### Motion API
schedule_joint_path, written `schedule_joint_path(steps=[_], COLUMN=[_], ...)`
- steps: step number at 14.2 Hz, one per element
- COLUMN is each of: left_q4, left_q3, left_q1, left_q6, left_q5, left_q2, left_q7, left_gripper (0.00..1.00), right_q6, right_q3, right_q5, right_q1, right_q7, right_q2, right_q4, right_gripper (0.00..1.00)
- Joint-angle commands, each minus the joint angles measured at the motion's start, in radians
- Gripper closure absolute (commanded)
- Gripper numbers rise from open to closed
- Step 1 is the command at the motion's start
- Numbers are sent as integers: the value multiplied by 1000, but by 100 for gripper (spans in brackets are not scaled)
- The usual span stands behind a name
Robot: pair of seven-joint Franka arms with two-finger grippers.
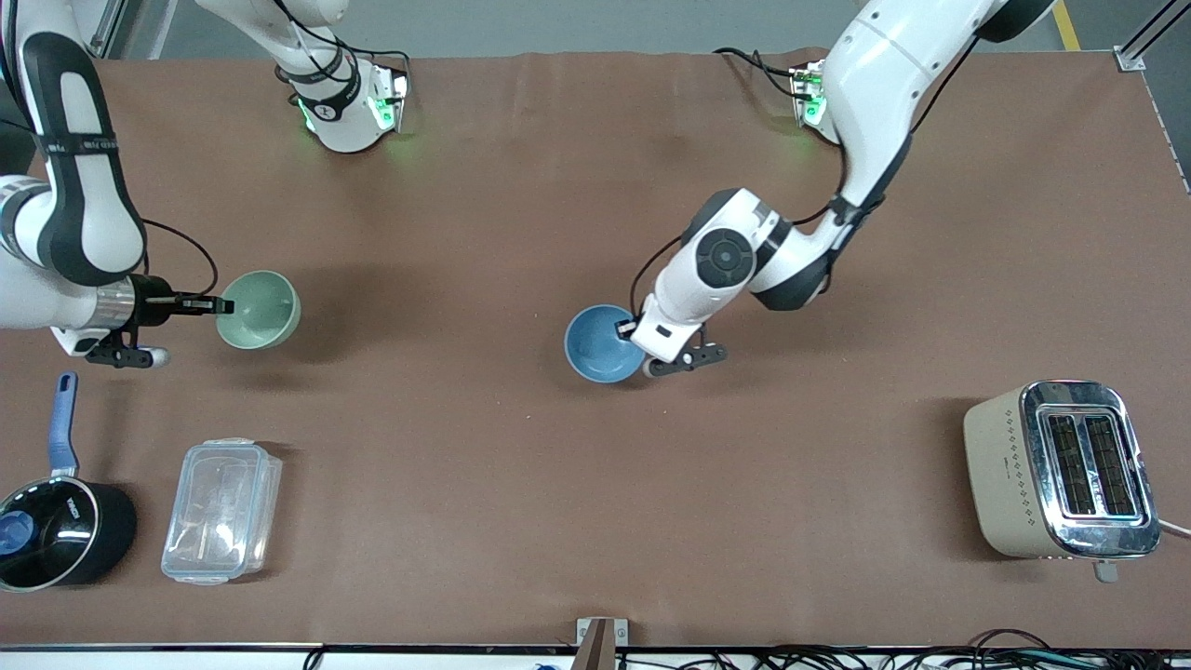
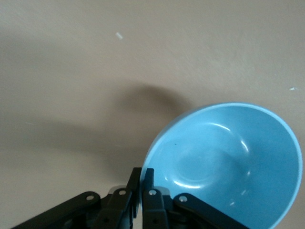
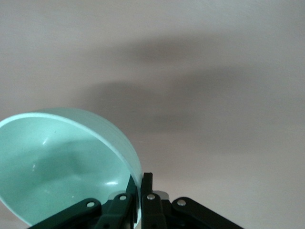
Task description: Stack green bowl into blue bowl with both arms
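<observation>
The pale mint-green bowl [image 1: 260,309] is held tilted above the table toward the right arm's end. My right gripper [image 1: 224,305] is shut on its rim; in the right wrist view the green bowl [image 3: 62,162] fills one side and my right gripper [image 3: 141,183] pinches its edge. The sky-blue bowl [image 1: 603,342] is near the table's middle, tilted and lifted. My left gripper [image 1: 624,328] is shut on its rim; the left wrist view shows the blue bowl [image 2: 228,162] with my left gripper [image 2: 142,177] clamped on its edge.
A black saucepan [image 1: 51,530] with a blue handle and a clear plastic container [image 1: 221,510] lie near the front camera at the right arm's end. A beige toaster [image 1: 1061,470] stands at the left arm's end. The brown table [image 1: 484,465] lies between them.
</observation>
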Motion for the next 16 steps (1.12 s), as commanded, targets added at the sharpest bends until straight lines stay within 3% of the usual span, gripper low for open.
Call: schedule_joint_path(steps=[1, 3, 4, 5, 6, 7, 8, 10, 13, 16], left_q4=[34, 42, 53, 57, 59, 59, 66, 76, 147, 264], left_q3=[8, 8, 8, 8, 9, 9, 11, 15, 15, 11], left_q1=[-20, -34, -37, -35, -32, -28, -18, 27, 161, 291], left_q6=[72, 80, 80, 80, 80, 78, 69, -6, -185, -417], left_q5=[3, 0, 0, -2, -2, 1, 3, 15, 171, 242], left_q2=[57, 81, 87, 87, 82, 73, 55, -19, -119, -159], left_q7=[-33, -33, -34, -34, -37, -44, -42, -36, 39, 273], left_gripper=[98, 94, 87, 66, 31, 7, 0, 0, 0, 0], right_q6=[-30, -88, -106, -111, -114, -111, -105, -75, 40, 221], right_q3=[-1, 1, 1, 1, 1, 1, 1, -1, -1, -1], right_q5=[44, 46, 51, 67, 107, 129, 153, 253, 317, 325], right_q1=[60, 146, 194, 241, 290, 341, 394, 484, 608, 726], right_q7=[64, 163, 189, 236, 301, 359, 393, 470, 490, 612], right_q2=[-61, -84, -86, -84, -80, -77, -74, -60, -29, 24], right_q4=[-27, -26, -26, -27, -26, -26, -26, -26, -24, -23], right_gripper=[96, 96, 96, 96, 96, 96, 96, 96, 96, 95])
